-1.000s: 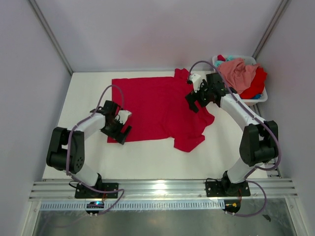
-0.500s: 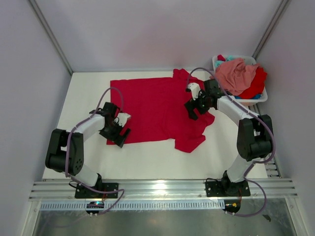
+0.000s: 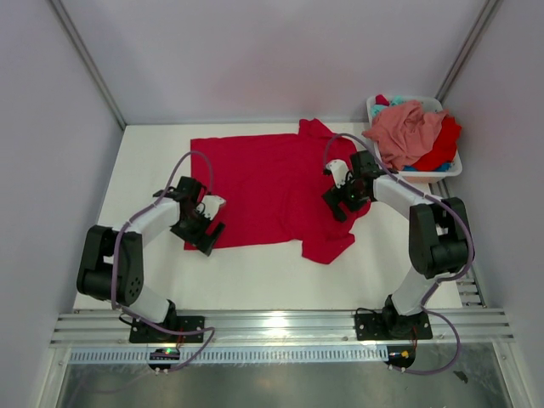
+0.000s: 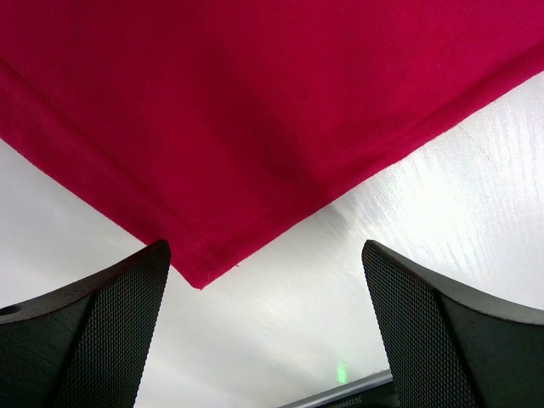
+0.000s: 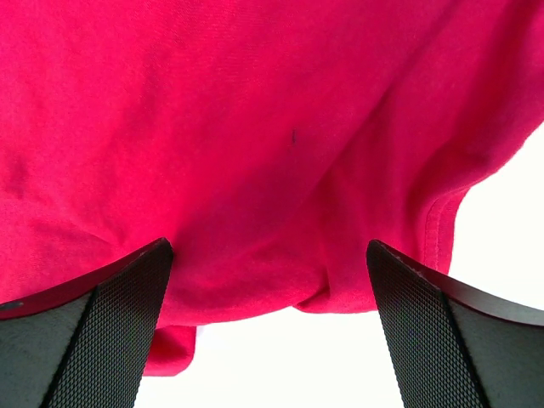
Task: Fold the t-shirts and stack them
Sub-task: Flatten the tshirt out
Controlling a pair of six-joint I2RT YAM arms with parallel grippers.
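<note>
White tabletop [image 3: 255, 272] carries a red t-shirt [image 3: 263, 183] spread flat across its far half, one sleeve reaching toward the near edge. The left pincer [image 3: 204, 238] stands wide over the shirt's near-left hem corner, which shows between its fingers [image 4: 93, 340] in the wrist view. The right pincer [image 3: 340, 201] is equally wide above rumpled cloth beside the right sleeve. At the far right corner, a white basket [image 3: 450, 172] holds a salmon pink shirt [image 3: 408, 127], more red cloth [image 3: 442, 149] and a bit of teal [image 3: 393, 102].

Near side: table [image 3: 255, 276] lying bare, passable | middle: red t-shirt [image 3: 263, 183] spreading flat | far-right corner: heaped laundry basket [image 3: 449, 172] blocking.
</note>
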